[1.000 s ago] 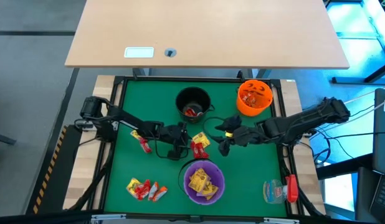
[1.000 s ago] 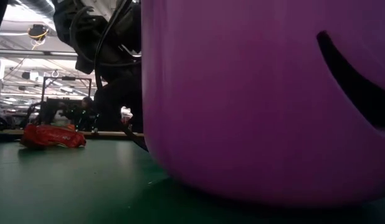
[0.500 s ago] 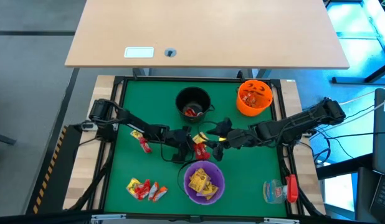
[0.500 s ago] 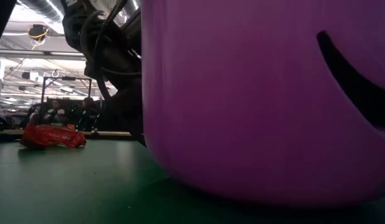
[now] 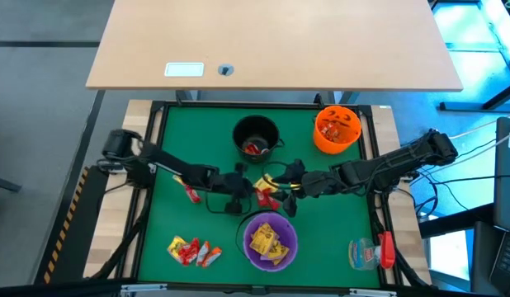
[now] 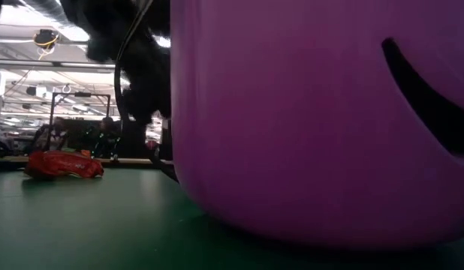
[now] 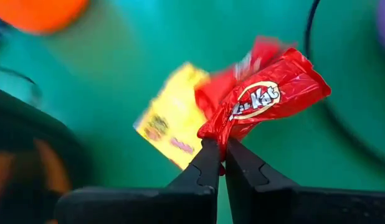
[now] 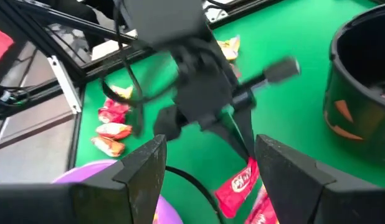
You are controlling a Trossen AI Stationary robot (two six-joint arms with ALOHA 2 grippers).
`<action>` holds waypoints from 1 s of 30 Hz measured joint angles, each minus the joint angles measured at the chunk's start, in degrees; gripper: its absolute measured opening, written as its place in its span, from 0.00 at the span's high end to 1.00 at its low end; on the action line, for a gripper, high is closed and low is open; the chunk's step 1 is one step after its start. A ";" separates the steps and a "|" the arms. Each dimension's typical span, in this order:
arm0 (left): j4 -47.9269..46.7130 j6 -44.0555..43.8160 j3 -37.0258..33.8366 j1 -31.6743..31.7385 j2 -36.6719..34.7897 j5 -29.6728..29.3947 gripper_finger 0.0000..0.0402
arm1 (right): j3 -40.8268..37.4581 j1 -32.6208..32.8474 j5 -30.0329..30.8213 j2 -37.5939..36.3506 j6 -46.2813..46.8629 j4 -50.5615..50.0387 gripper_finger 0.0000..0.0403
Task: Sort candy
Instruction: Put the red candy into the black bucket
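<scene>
Two grippers meet mid-mat in the high view: left gripper (image 5: 243, 195) and right gripper (image 5: 285, 194) flank the loose candy (image 5: 266, 196), purple bowl (image 5: 270, 240) just near of them, black bowl (image 5: 256, 136) far, more candy to the left

Left wrist view: fingers (image 7: 207, 168) clamped on a red candy (image 7: 262, 102) corner, likely for lifting

Right wrist view: right jaws spread, empty

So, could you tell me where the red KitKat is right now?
The red KitKat is pinched in the left gripper at the table's centre in the high view, just above the purple bowl, with a yellow candy beside it.
</scene>
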 joint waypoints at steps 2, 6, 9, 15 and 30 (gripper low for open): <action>-1.95 0.56 0.02 -1.20 -3.69 -2.39 1.00 | 0.00 0.00 -0.30 -0.02 -0.14 0.17 0.40; -4.80 2.90 0.02 -2.83 -10.90 -9.00 1.00 | 0.00 0.00 -0.32 -0.02 -0.16 -0.06 0.40; -5.62 3.85 0.02 -3.15 -15.23 -10.73 1.00 | 0.00 0.00 -0.29 -0.02 -0.16 -0.05 0.40; -7.78 5.50 0.02 -0.91 -20.27 -18.73 1.00 | 0.00 0.00 0.15 -0.02 -0.16 0.34 0.40; -6.73 9.69 2.60 11.06 -20.21 -21.32 1.00 | 0.00 0.00 2.87 -0.04 -6.22 9.37 0.40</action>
